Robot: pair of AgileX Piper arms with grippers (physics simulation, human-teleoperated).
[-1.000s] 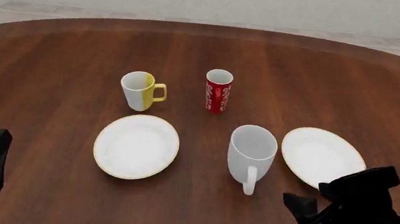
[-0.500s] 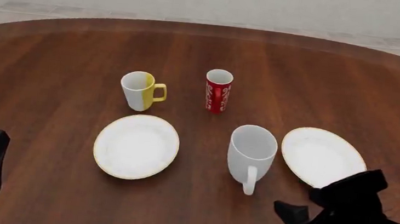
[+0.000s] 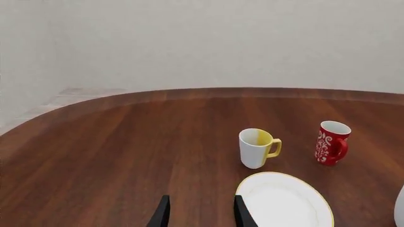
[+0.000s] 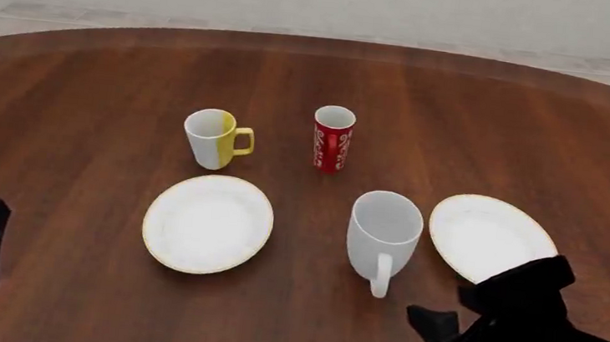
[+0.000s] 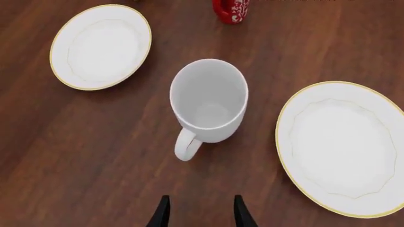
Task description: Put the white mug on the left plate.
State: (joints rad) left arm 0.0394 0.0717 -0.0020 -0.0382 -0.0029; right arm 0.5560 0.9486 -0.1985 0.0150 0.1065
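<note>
The glossy, probably slippery white mug [image 5: 209,101] looks rigid; the right gripper [image 5: 198,213], fingers apart, should pinch its handle [image 5: 187,146].

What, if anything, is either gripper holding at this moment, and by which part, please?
Nothing is held. The right gripper is open, short of the white mug and its handle. The left gripper is open over bare table.
</note>
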